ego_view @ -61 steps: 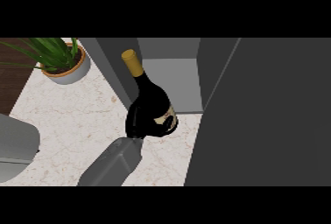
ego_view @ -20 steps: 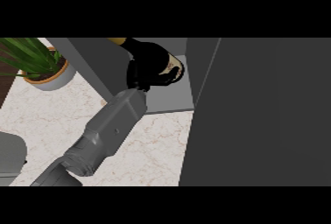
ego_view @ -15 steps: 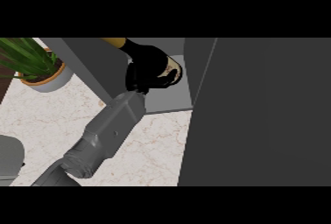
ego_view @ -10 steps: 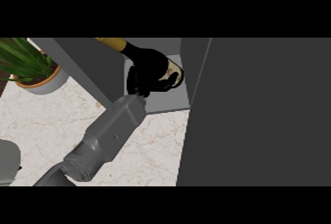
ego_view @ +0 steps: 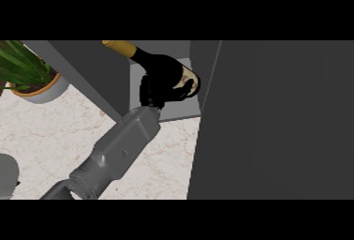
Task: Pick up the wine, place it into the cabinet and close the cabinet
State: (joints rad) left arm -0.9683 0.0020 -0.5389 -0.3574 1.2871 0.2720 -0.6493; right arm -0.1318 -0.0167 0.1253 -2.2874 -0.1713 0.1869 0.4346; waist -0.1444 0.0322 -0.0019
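Pale marbled surface [ego_view: 55, 131] runs up to a grey cabinet [ego_view: 86, 70], and from where I stand the left robot hand [ego_view: 159, 90] is inside its opening, black fingers curled round the wine bottle [ego_view: 142, 57]. The bottle leans, gold foil top toward the upper left, within the cabinet's compartment. A cream label peeks between the fingers; I can't read any writing or brand on it. Just right of the bottle stands the dark cabinet door [ego_view: 276, 117], open. Well to the left sits a potted plant [ego_view: 40, 90].
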